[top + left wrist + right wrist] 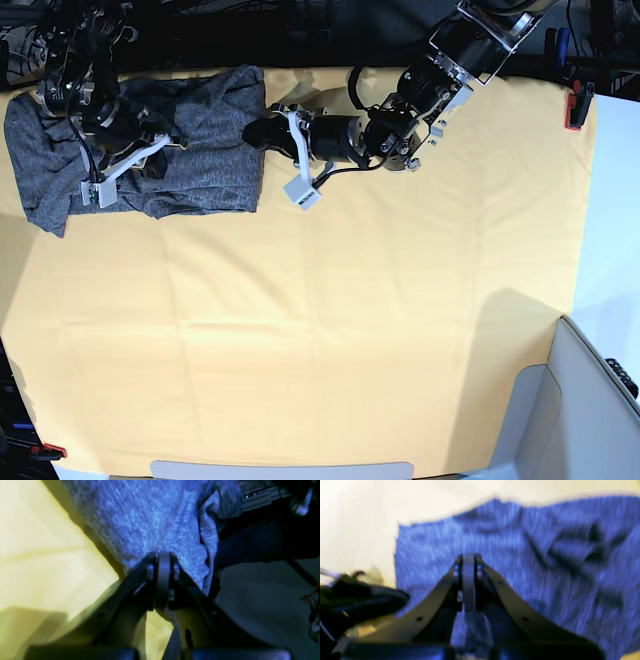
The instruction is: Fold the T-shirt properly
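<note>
Base view: T-shirt (190,140) bunched at the far left corner of the yellow-clothed counter (350,330). Left wrist view alone shows the left gripper (163,555), jaws closed, above the shirt's edge. Right wrist view: right gripper (469,556), jaws closed above the fabric; whether anything is pinched is unclear.
</note>
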Action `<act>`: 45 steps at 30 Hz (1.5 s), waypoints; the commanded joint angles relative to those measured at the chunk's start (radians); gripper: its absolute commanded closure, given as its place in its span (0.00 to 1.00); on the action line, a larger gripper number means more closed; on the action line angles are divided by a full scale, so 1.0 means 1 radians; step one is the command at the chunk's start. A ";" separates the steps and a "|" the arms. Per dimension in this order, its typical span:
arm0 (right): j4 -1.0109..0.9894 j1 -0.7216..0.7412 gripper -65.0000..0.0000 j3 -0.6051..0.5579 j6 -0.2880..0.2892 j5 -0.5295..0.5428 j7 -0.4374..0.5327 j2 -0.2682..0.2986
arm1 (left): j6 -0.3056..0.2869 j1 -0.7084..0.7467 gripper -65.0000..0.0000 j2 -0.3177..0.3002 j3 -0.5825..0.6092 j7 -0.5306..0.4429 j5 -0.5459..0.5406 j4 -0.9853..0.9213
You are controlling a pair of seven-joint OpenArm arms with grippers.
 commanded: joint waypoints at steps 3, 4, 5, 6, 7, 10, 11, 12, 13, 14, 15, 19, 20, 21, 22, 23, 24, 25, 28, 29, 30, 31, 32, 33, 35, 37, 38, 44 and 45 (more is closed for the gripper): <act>-0.025 -0.006 1.00 0.001 0.002 0.008 0.019 0.019 | -0.014 -0.018 1.00 0.004 -0.005 -0.010 -0.022 0.016; -0.038 -0.012 1.00 0.001 0.002 0.008 0.019 0.019 | -0.014 -0.018 1.00 0.004 -0.005 -0.010 -0.022 0.016; -0.047 -0.023 1.00 0.001 0.003 0.008 0.019 0.027 | -0.014 -0.018 1.00 0.004 -0.005 -0.010 -0.022 0.016; -0.048 -0.032 1.00 0.000 0.003 0.008 0.011 0.039 | -0.014 -0.018 1.00 0.004 -0.005 -0.010 -0.022 0.016; -0.050 -0.037 1.00 0.000 0.003 0.010 -0.001 0.050 | -0.014 -0.018 1.00 0.004 -0.005 -0.010 -0.022 0.016; -0.050 -0.049 1.00 0.003 0.003 0.015 -0.044 0.076 | -0.014 -0.018 1.00 0.004 -0.005 -0.010 -0.022 0.016; -0.050 -0.055 1.00 0.004 0.003 0.015 -0.053 0.094 | -0.014 -0.018 1.00 0.004 -0.005 -0.010 -0.022 0.016; -0.050 -0.060 1.00 0.004 0.003 0.015 -0.056 0.110 | -0.014 -0.020 1.00 0.004 -0.005 -0.010 -0.022 0.016; -0.050 -0.061 1.00 0.004 0.003 0.015 -0.053 0.127 | -0.014 -0.021 1.00 0.004 -0.005 -0.010 -0.022 0.016; -0.050 -0.064 1.00 0.006 0.003 0.012 -0.052 0.143 | -0.014 -0.021 1.00 0.004 -0.005 -0.010 -0.022 0.016; -0.050 -0.061 1.00 0.007 0.003 0.010 -0.052 0.160 | -0.014 -0.021 1.00 0.004 -0.005 -0.010 -0.022 0.016; -0.050 -0.055 1.00 0.061 0.003 0.010 -0.050 0.197 | -0.014 -0.021 1.00 0.004 -0.005 -0.010 -0.022 0.016; -0.050 -0.041 1.00 0.087 0.003 0.010 -0.052 0.197 | -0.014 -0.021 1.00 0.004 -0.005 -0.012 -0.022 0.016; -0.050 -0.031 1.00 0.110 0.003 0.010 -0.055 0.197 | -0.014 -0.021 1.00 0.004 -0.005 -0.012 -0.022 0.016; -0.050 -0.026 1.00 0.130 0.003 0.010 -0.055 0.199 | -0.014 -0.021 1.00 0.004 -0.005 -0.012 -0.022 0.016; -0.050 -0.023 1.00 0.150 0.003 0.010 -0.053 0.200 | -0.014 -0.023 1.00 0.004 -0.005 -0.012 -0.022 0.016; -0.050 -0.014 1.00 0.175 0.003 0.010 -0.053 0.202 | -0.014 -0.023 1.00 0.004 -0.005 -0.012 -0.022 0.016; -0.050 -0.006 1.00 0.198 0.003 0.010 -0.053 0.202 | -0.014 -0.023 1.00 0.004 -0.005 -0.012 -0.022 0.016; -0.050 0.017 1.00 0.294 0.003 0.010 -0.053 0.202 | -0.014 -0.023 1.00 0.004 -0.005 -0.012 -0.022 0.016; -0.053 0.028 1.00 0.322 0.003 0.010 -0.053 0.202 | -0.014 -0.023 1.00 0.004 -0.005 -0.012 -0.022 0.016; -0.056 0.042 1.00 0.360 0.005 0.010 -0.055 0.202 | -0.014 -0.023 0.99 0.004 -0.005 -0.012 -0.022 0.016; -0.064 0.052 1.00 0.397 0.011 0.012 -0.055 0.202 | -0.014 -0.023 0.99 0.004 -0.005 -0.012 -0.022 0.016; -0.081 0.062 0.99 0.426 0.036 0.016 -0.055 0.203 | -0.014 -0.023 0.99 0.004 -0.005 -0.012 -0.022 0.016; -0.099 0.072 0.97 0.449 0.082 0.016 -0.056 0.205 | -0.014 -0.023 0.99 0.004 -0.005 -0.012 -0.022 0.019; -0.173 0.097 0.87 0.488 0.200 0.010 -0.056 0.235 | -0.014 -0.023 0.96 0.004 -0.005 -0.012 -0.022 0.019; -0.269 0.112 0.77 0.501 0.264 0.010 -0.056 0.262 | -0.014 -0.023 0.91 0.004 -0.006 -0.012 -0.022 0.021; -0.331 0.126 0.72 0.501 0.280 0.008 -0.055 0.281 | -0.014 -0.024 0.88 0.004 -0.006 -0.012 -0.022 0.022; -0.570 0.204 0.68 0.501 0.353 0.010 -0.050 0.344 | -0.014 -0.020 0.80 0.004 -0.084 -0.009 -0.024 0.022; -0.602 0.218 0.68 0.501 0.376 0.010 -0.050 0.360 | -0.014 -0.017 0.80 0.007 -0.107 -0.003 -0.024 0.029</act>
